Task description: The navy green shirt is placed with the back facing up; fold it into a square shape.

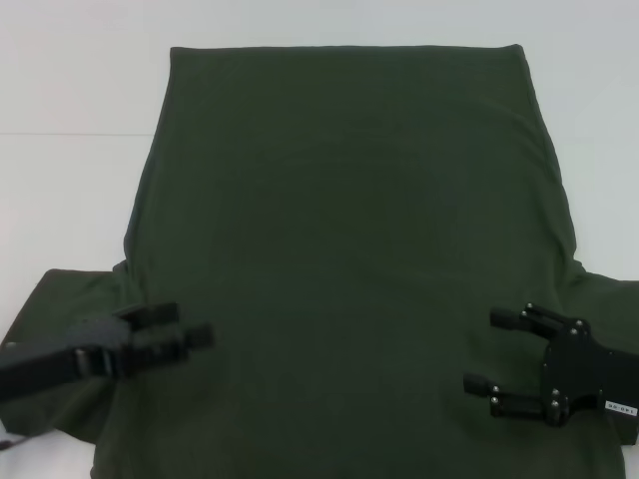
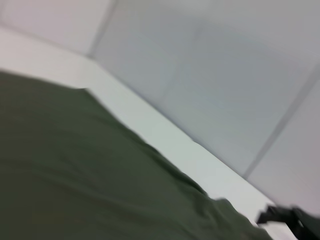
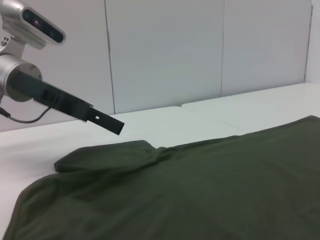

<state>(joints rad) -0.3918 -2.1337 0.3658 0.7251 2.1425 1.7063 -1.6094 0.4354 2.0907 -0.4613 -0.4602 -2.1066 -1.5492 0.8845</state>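
A: What's cut off nearest us?
B: The near end of the navy green shirt (image 1: 339, 249) runs out of the head view, as does the right sleeve's tip. The shirt lies flat, plain side up, on the white counter (image 1: 70, 90).
A: And the claws?
B: The left claw (image 1: 185, 334) hangs above the left sleeve seam, fingers apart, gripping nothing. The right claw (image 1: 486, 351) sits over the right side, its fingers (image 1: 509, 319) spread wide.
A: Farther off?
B: The far edge lies straight across the counter.
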